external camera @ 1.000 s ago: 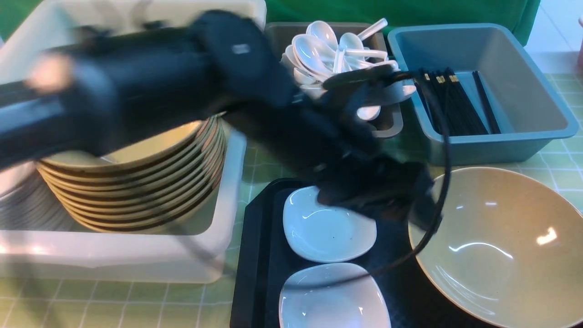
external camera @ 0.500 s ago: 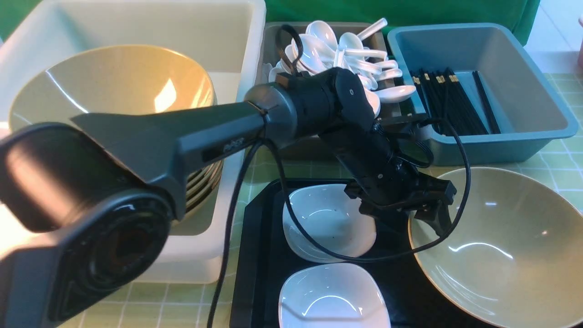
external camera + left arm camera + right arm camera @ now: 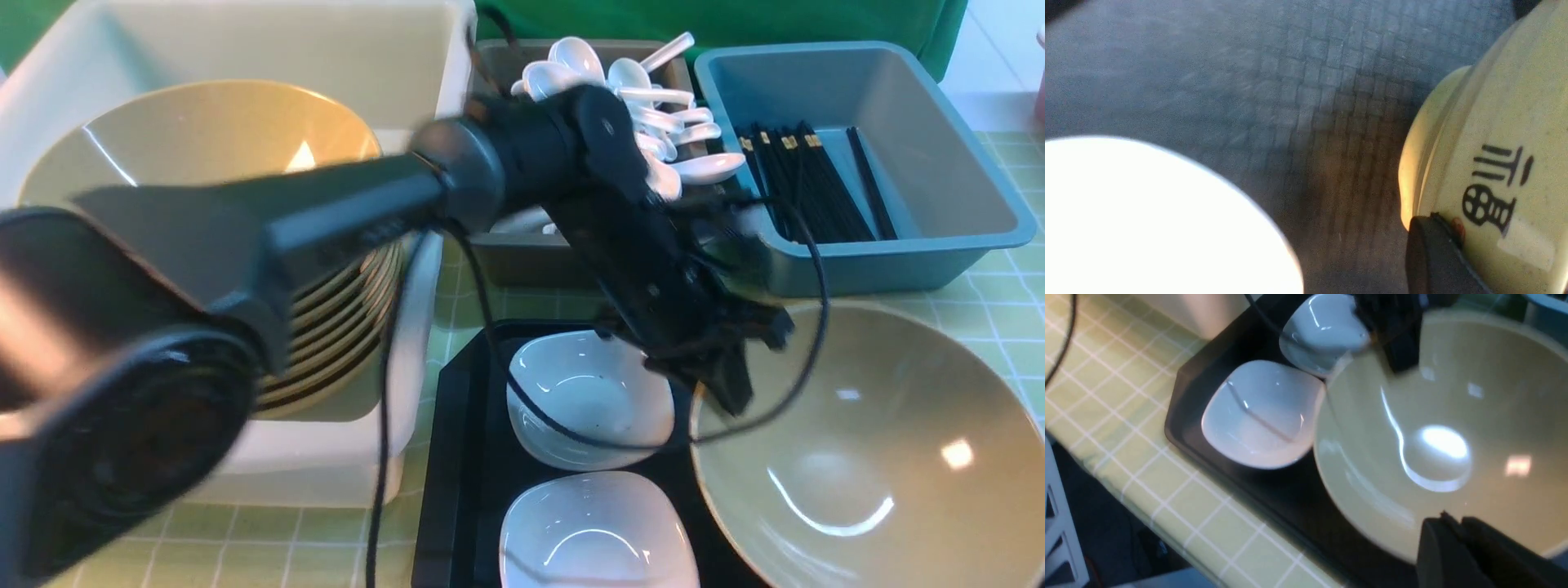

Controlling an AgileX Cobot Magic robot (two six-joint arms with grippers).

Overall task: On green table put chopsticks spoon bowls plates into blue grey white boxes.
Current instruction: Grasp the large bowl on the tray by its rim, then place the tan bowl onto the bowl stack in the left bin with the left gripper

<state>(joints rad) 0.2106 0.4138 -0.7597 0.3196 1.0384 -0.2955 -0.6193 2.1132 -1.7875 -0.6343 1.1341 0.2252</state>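
Left claw: your left gripper (image 3: pixel 727 384) is clamped on the rim of the large tan-olive round bowl (image 3: pixel 857 457), with one finger inside and one against the underside.
Right claw: your right gripper (image 3: pixel 1458 528) hovers clear of the bowl (how far open, I cannot tell).
Bowl: it lies partly over the black textured tray (image 3: pixel 469 457) on the pale green gridded table (image 3: pixel 1012 310).
Plates: two small glossy white squarish plates (image 3: pixel 588 400) lie on the tray, just beside the bowl.
Bins: the milky white plastic bin (image 3: pixel 269 41) holds stacked tan bowls (image 3: pixel 204 155).

Left end effector (image 3: pixel 729 390) pulled bowl (image 3: pixel 865 465) leftward, further over tray (image 3: pixel 461 457).
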